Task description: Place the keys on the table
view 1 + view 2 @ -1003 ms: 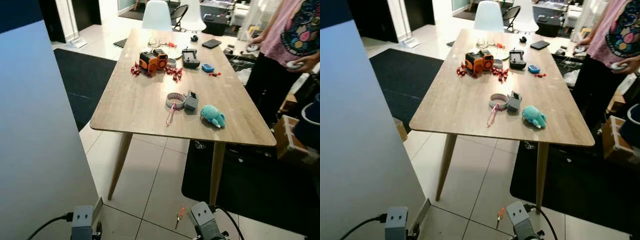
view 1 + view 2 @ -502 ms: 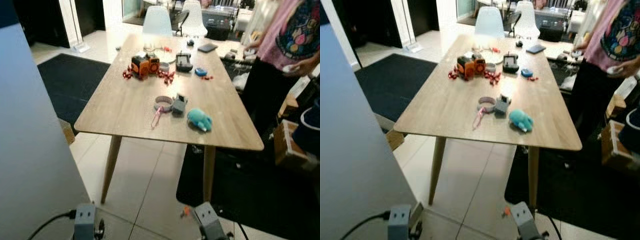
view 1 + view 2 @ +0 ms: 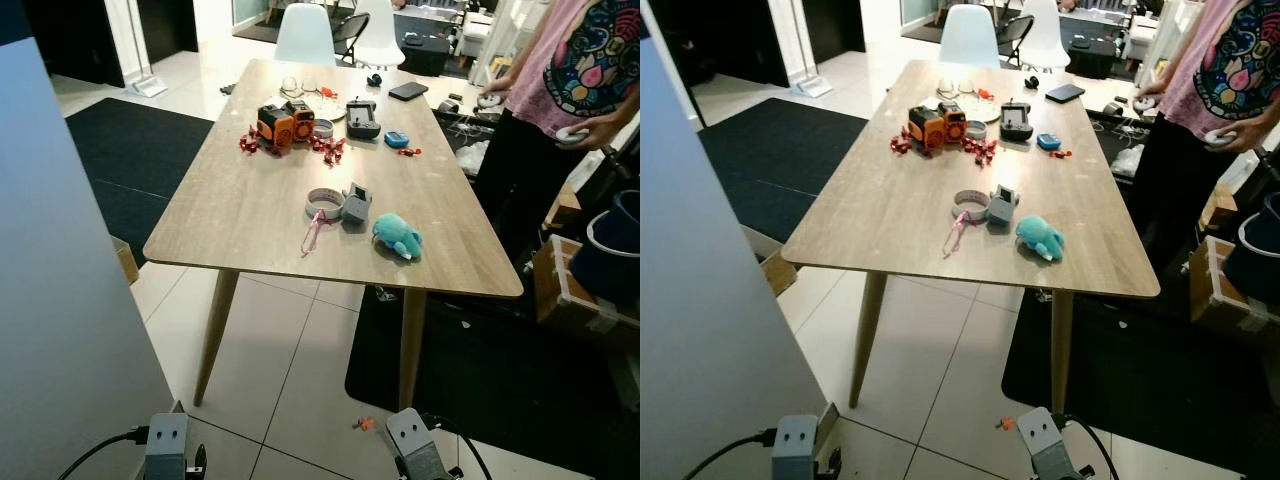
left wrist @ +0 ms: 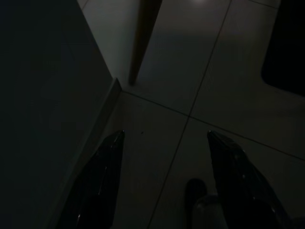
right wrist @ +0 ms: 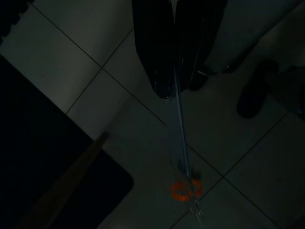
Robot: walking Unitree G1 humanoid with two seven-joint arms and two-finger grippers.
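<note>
Orange-ringed keys (image 5: 185, 190) dangle on strap | right gripper (image 5: 177, 78) jaws clamped | left gripper (image 4: 164, 181) jaws apart, empty

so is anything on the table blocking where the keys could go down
Nothing visible blocks it. The right claw is shut on the keys' strap, with the keys dangling low over the floor. The table's near left part is bare wood; the tape roll and teal plush toy sit further right.
</note>
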